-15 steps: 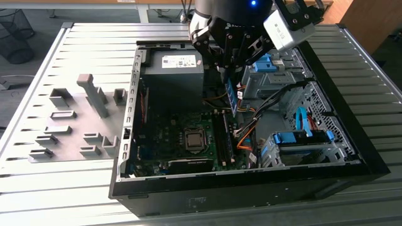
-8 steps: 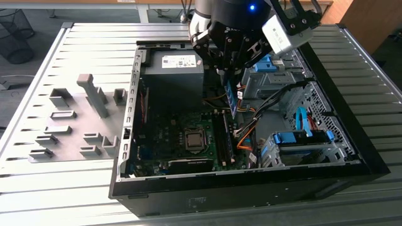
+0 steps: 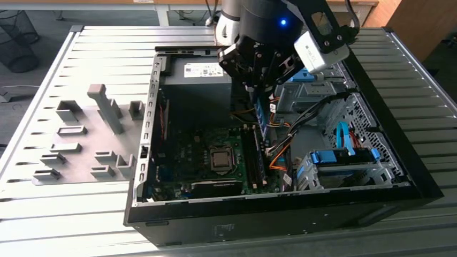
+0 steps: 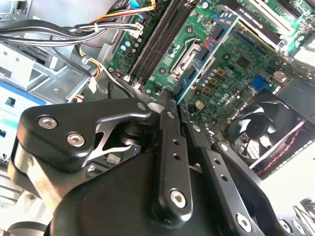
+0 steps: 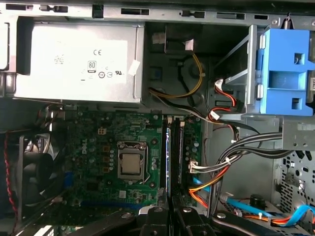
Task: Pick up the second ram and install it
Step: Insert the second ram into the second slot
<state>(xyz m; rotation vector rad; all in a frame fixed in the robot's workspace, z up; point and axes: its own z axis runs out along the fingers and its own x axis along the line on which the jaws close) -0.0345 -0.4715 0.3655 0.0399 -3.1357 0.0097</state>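
The tool (image 3: pixel 260 96) is clenched on the second ram (image 3: pixel 262 115), which hangs edge-down from its fingers (image 4: pixel 167 142) inside the open computer case (image 3: pixel 214 225). In the exterior view the stick points down toward the memory slots (image 3: pixel 251 158), just beside the processor socket (image 3: pixel 222 159) on the side of the orange cables (image 3: pixel 280 155). It seems not yet seated; its lower edge is above the slots, close to them.

In the second wrist view the second ram (image 4: pixel 204 54) runs away from the fingers, across the motherboard (image 4: pixel 231 73). In the first wrist view the slots (image 5: pixel 173 157) lie straight ahead of the tool (image 5: pixel 170 221), with the processor socket (image 5: pixel 132 163) next to them.

I judge several risks. If the stick is a little rotated against the slot, its edge could land on the slot wall and the press would bend the board. If the notch does not match, force could damage the contacts. The slots stand very near each other, so a small sideways error could put it in the wrong one. The cables (image 5: pixel 221 167) pass close to the slots on the side away from the socket and could be caught by the tool
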